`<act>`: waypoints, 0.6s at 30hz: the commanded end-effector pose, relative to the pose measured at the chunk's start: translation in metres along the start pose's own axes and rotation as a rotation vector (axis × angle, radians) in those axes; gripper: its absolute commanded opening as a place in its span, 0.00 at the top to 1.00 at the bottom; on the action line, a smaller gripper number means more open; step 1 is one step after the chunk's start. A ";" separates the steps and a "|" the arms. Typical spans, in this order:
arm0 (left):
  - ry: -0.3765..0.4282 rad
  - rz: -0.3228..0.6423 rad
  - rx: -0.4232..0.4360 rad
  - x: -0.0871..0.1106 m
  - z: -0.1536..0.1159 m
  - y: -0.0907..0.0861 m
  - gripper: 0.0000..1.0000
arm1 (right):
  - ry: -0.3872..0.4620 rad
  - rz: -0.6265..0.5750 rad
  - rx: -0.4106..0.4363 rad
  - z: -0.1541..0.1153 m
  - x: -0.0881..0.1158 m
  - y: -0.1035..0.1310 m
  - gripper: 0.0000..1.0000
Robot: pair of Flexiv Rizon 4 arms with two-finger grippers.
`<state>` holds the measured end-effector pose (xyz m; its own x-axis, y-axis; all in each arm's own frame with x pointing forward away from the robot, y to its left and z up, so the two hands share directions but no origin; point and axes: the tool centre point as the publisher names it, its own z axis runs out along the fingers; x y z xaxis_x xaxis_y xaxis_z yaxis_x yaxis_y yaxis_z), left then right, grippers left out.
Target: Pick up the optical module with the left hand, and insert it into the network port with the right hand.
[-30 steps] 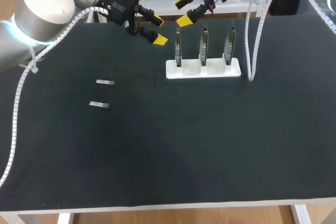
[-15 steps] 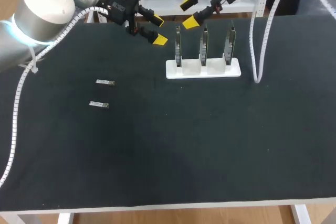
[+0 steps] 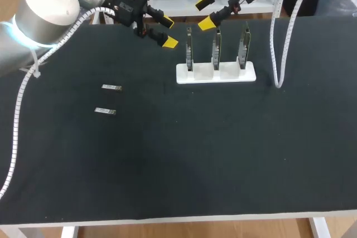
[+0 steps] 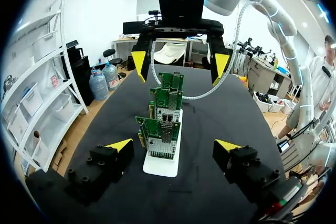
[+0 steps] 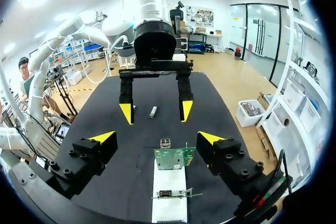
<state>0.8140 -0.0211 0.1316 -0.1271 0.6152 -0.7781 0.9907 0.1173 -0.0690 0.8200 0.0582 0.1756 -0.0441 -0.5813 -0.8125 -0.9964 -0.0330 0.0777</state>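
Observation:
Two small silver optical modules lie on the black mat at the left, one (image 3: 111, 87) farther back and one (image 3: 105, 111) nearer. One module (image 5: 153, 112) shows in the right wrist view, ahead of the cards. A white stand (image 3: 248, 74) holds three upright green network cards (image 3: 216, 51) with ports. My left gripper (image 3: 168, 32) hangs open above the mat, left of the stand and well behind the modules. Above the stand's far left end, my right gripper (image 3: 204, 14) is open and empty. In the left wrist view the cards (image 4: 165, 108) stand in a row ahead of its open fingers (image 4: 119, 145).
A white corrugated cable (image 3: 274, 54) hangs from my right arm and touches down just right of the stand. The table's front edge (image 3: 178, 218) runs along the near side. My left arm's cable (image 3: 17, 110) drapes along the mat's left side.
My right gripper has drifted a little right and back, away from the first card. Its cable has swung right. The left arm and the modules have not moved.

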 end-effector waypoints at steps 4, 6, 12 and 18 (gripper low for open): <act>0.003 0.000 0.002 0.000 0.000 0.001 0.00 | -0.002 -0.012 0.009 -0.001 0.000 0.005 1.00; 0.003 0.000 0.002 0.000 0.000 0.001 0.00 | 0.000 -0.013 0.010 -0.001 -0.001 0.004 1.00; 0.003 0.000 0.002 0.000 0.000 0.001 0.00 | 0.001 -0.013 0.011 -0.001 -0.001 0.003 1.00; 0.003 0.000 0.002 0.000 0.000 0.001 0.00 | 0.000 -0.012 0.013 -0.001 0.000 0.002 1.00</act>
<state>0.8140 -0.0211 0.1316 -0.1270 0.6152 -0.7781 0.9907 0.1173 -0.0690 0.8210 0.0574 0.1766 -0.0317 -0.5810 -0.8133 -0.9973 -0.0352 0.0641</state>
